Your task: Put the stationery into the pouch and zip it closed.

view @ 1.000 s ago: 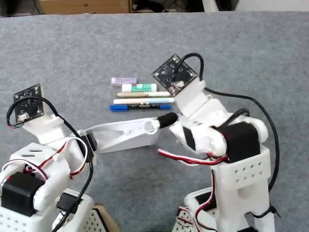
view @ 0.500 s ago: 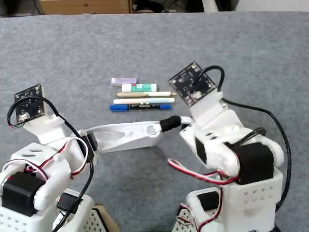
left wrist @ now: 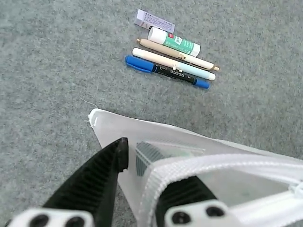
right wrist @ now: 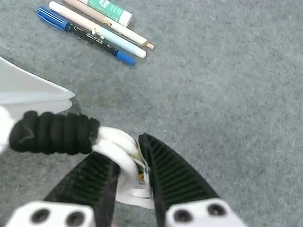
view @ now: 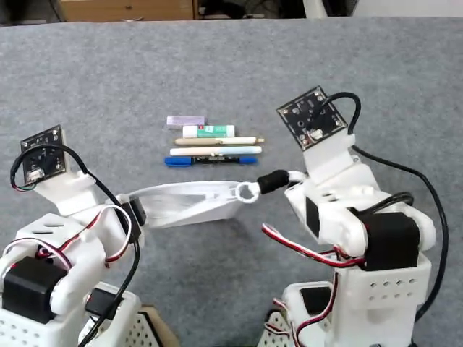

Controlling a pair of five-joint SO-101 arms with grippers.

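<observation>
**Table layout, high view**

At centre frame you find five rows stacked top to bottom: eraser [view: 186, 121], glue stick [view: 208, 131], upper pen [view: 217, 141], lower pen [view: 215, 151], marker [view: 210, 160]. Just below the marker, the pouch [view: 188, 204] spans left to right. The left gripper [view: 136, 211] clamps its left end. The right gripper [right wrist: 130, 158] clamps the zip pull [view: 273, 181] at its right end.

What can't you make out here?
Left wrist view: pouch contents; wall translucent, far end cut by the frame edge.
Left gripper: one finger behind the pouch wall.
Right wrist view: zipper pull tip, pinched inside right gripper.
Pens: print too small, high view.
</observation>
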